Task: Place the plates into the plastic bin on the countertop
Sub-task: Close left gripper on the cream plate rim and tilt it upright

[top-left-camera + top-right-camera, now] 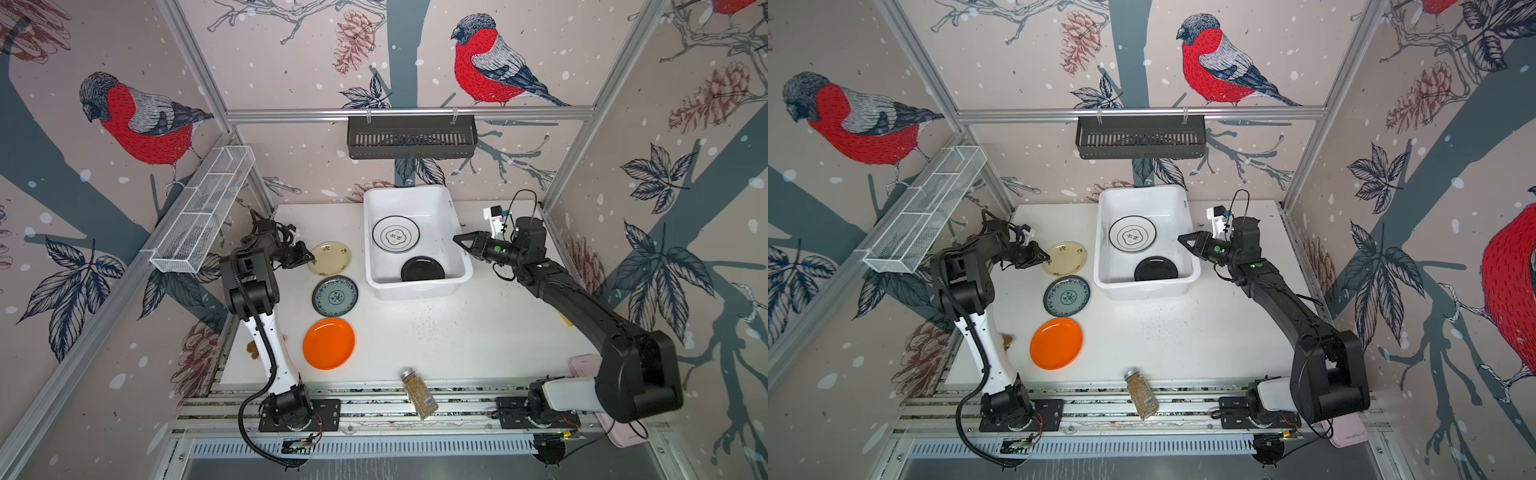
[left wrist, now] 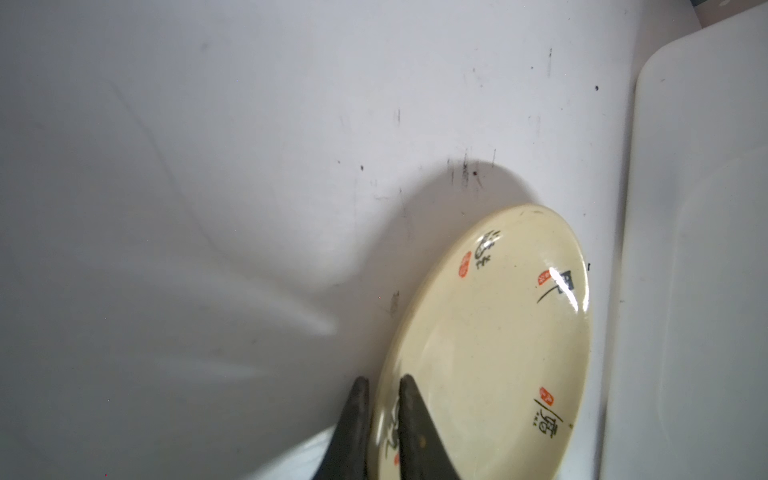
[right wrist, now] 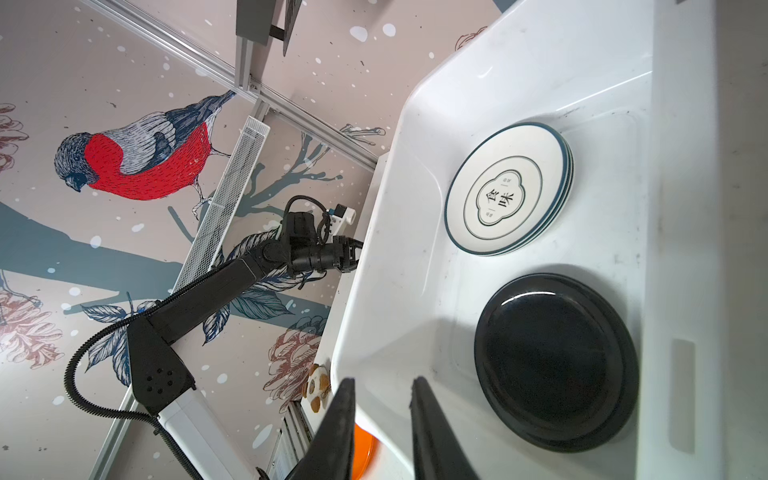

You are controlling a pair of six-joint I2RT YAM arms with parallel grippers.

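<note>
Cream plate (image 2: 490, 353) rim, left claw (image 2: 385, 380) part open around it

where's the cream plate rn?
In both top views the cream plate lies on the countertop, left of the plastic bin, behind the teal plate; the left gripper straddles its rim.

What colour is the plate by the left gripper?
A cream plate with black writing and red stamps; best in the left wrist view.

Speckled countertop (image 1: 457, 332), plastic bin (image 1: 415, 291) at back, cream plate (image 1: 332, 259), teal plate (image 1: 335, 296), orange plate (image 1: 328, 343)
</note>
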